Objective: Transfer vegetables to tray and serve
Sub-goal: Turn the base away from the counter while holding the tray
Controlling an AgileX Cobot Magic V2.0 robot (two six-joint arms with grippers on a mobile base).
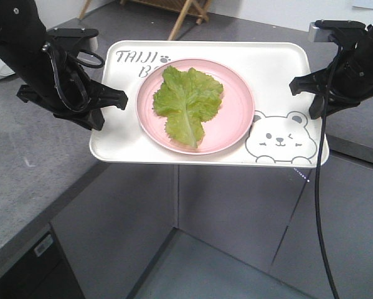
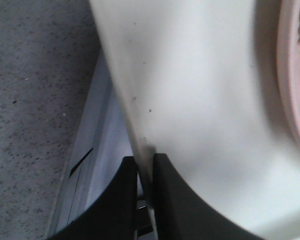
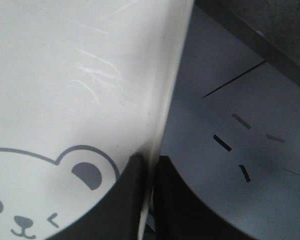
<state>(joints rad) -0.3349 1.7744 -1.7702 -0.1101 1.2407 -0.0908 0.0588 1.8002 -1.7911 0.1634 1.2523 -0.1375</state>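
The serving step seems to be underway: the left gripper [image 1: 103,107] and right gripper [image 1: 311,94] are clenching the left and right edges of the tray [image 1: 273,68], with the lettuce [image 1: 186,103] lying on its central pink plate [image 1: 233,131]. The next move likely calls for level, matched carrying.

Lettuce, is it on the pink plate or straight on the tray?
On the pink plate: the lettuce leaf lies spread inside its rim, and the plate sits on the tray.

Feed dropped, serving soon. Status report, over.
Left gripper and right gripper shut on tray edges. Lettuce on pink plate, on tray. No obstruction seen.
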